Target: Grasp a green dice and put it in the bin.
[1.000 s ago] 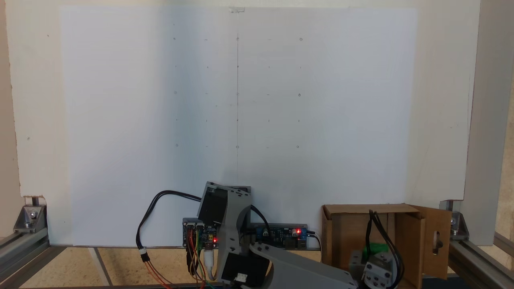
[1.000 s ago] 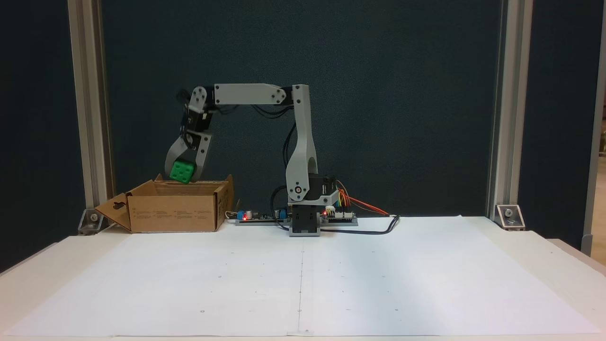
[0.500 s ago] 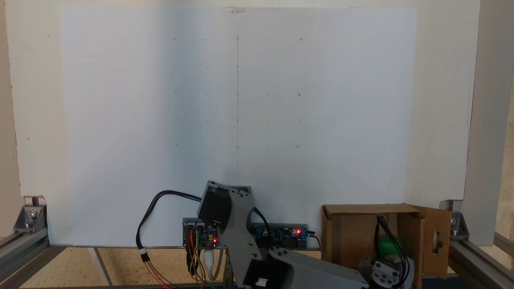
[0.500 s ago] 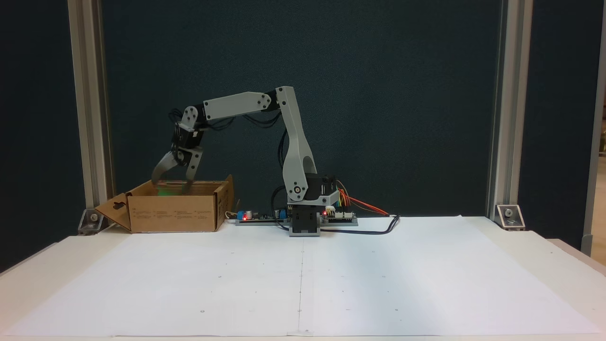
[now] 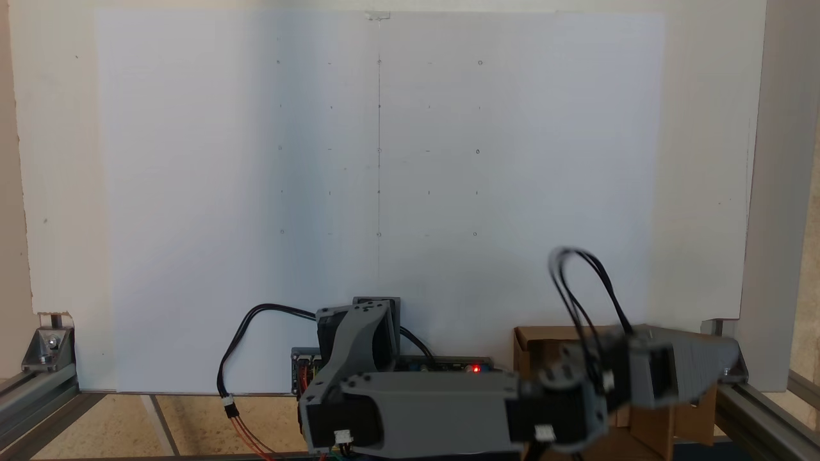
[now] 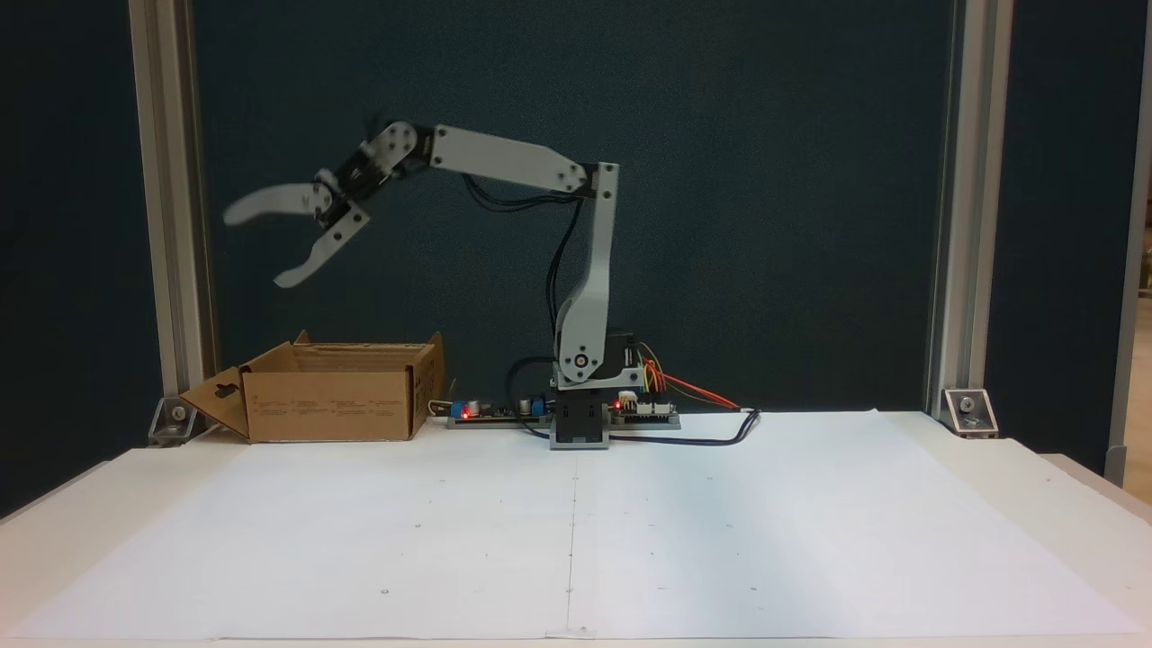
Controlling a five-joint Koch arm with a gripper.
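Observation:
The bin is a brown cardboard box at the back left of the table, with a flap that has a keyhole cutout sticking out to its left. My gripper hangs high above the bin's left side, its jaws partly open and nothing between them. In a fixed view from above, the blurred arm and gripper cover most of the bin. The green dice is hidden in both fixed views.
Circuit boards with red lights and loose cables lie beside the arm's base. Aluminium frame posts stand at both back corners. A large white paper sheet covers the table in front.
The gripper held the green dice over the bin, opened and let it drop inside. The arm then rose, and the empty gripper swung up and out above the bin.

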